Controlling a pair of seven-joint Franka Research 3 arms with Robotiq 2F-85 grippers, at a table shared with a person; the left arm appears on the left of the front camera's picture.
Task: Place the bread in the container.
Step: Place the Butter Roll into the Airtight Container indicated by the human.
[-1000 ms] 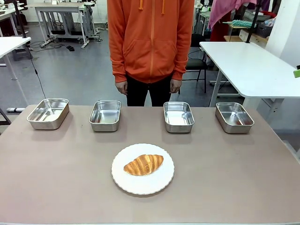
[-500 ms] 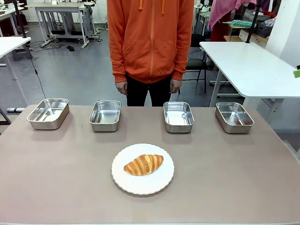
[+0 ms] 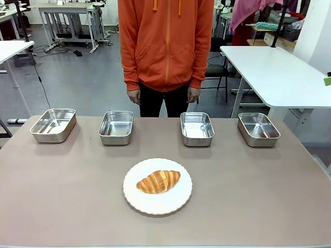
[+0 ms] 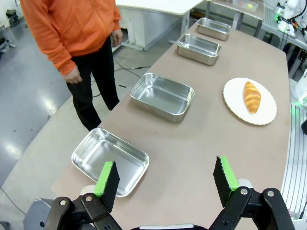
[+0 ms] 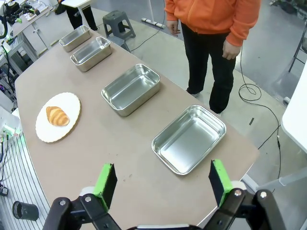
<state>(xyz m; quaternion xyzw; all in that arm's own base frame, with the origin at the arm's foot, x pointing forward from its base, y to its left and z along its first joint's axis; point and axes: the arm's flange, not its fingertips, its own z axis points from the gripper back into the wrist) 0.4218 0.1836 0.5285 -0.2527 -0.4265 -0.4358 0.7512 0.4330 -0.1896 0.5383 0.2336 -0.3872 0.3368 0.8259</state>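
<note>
Left pincer (image 4: pixel 166 178): released, green pads (image 4: pixel 106 178) spread wide, nothing held between them. Hangs over one end of the long taupe desk (image 4: pixel 201 148). Just beyond the finger at the left of the left wrist view, close below: first shallow rectangular stainless-steel container (image 4: pixel 109 160), inside bare and shiny. Farther ahead of this pincer, in a row along the desk's far edge and each apart from the next: second steel container (image 4: pixel 162 96), third steel container (image 4: pixel 198 48), fourth steel container (image 4: pixel 213 28) farthest of all. Ahead of the other finger and well apart from it: golden-brown crescent croissant with ridged glossy crust (image 4: pixel 251 96), lying in the middle of a round white scalloped plate (image 4: pixel 235 103). Sits opposite the gap between the second and third containers, touching neither, outside every container.

Right pincer (image 5: pixel 160 184): released as well, fingers wide, gripping nothing. Hangs over the opposite end of the desk. Nearest to it, just ahead and between its fingers: the fourth steel container. Beyond that, receding from this pincer: third, second, then first. Far ahead and off to the left in the right wrist view, well apart from both fingers: the plate with the croissant on it.

Across the desk from both pincers, behind the row: person in an orange hooded top (image 3: pixel 165 41) and dark trousers, standing, one hand (image 3: pixel 134 96) and the other hand (image 3: pixel 194 94) hanging at the sides, holding nothing, not touching the desk.
</note>
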